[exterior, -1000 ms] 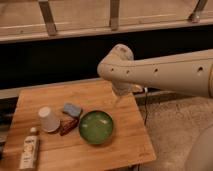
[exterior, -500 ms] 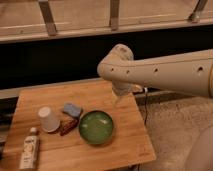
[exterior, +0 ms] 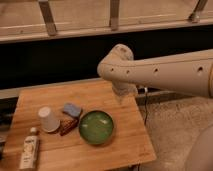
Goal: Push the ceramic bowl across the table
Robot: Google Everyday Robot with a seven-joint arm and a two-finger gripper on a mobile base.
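Observation:
The green ceramic bowl [exterior: 96,127] sits upright on the light wooden table [exterior: 128,146], right of centre and toward the near edge. My cream arm reaches in from the right, and its wrist bends down over the table's far right part. The gripper [exterior: 122,94] hangs at the end of the wrist, above the tabletop, behind the bowl and to its right, apart from it.
An upturned white paper cup [exterior: 48,119] stands left of the bowl. A small blue object [exterior: 72,109] and a dark reddish-brown packet [exterior: 67,125] lie between cup and bowl. A bottle [exterior: 29,151] lies at the near left corner. A dark wall with railings runs behind the table.

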